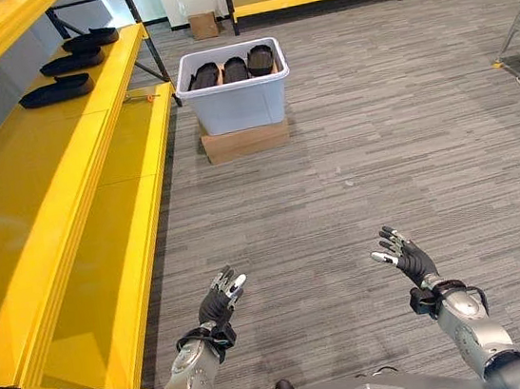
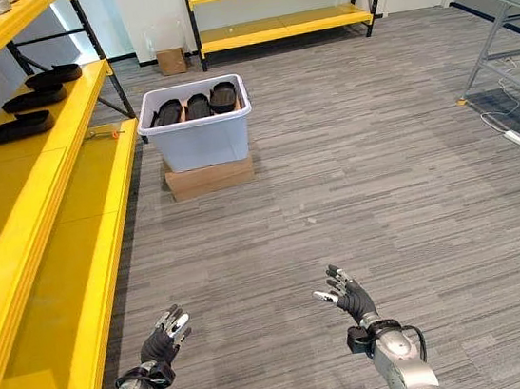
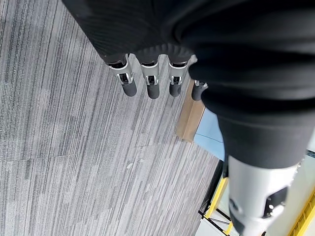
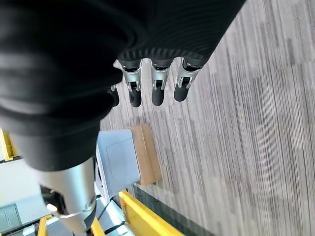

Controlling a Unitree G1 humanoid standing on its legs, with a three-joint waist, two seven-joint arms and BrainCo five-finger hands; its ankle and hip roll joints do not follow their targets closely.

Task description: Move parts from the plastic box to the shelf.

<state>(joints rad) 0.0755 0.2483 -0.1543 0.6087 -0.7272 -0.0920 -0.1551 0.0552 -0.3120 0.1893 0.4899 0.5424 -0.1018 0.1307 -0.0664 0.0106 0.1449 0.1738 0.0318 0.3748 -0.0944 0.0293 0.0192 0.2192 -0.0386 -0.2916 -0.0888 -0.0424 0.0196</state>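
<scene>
Top centre of frame, box (image 1: 234, 102) of parts (image 1: 235, 68) sits far off; both empty hands, left hand (image 1: 220, 300) and right hand (image 1: 400, 255), fingers loose, need walking closer first.

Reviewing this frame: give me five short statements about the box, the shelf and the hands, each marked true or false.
1. The plastic box stands on a flat cardboard box. True.
2. The plastic box is empty. False: dark parts lie inside it.
3. The left hand holds a part. False: its fingers are relaxed and hold nothing, low over the carpet.
4. Three dark parts already lie on the yellow shelf to the robot's left. True.
5. The right hand rests on the box's rim. False: it is open and well short of the box, over the carpet.
</scene>
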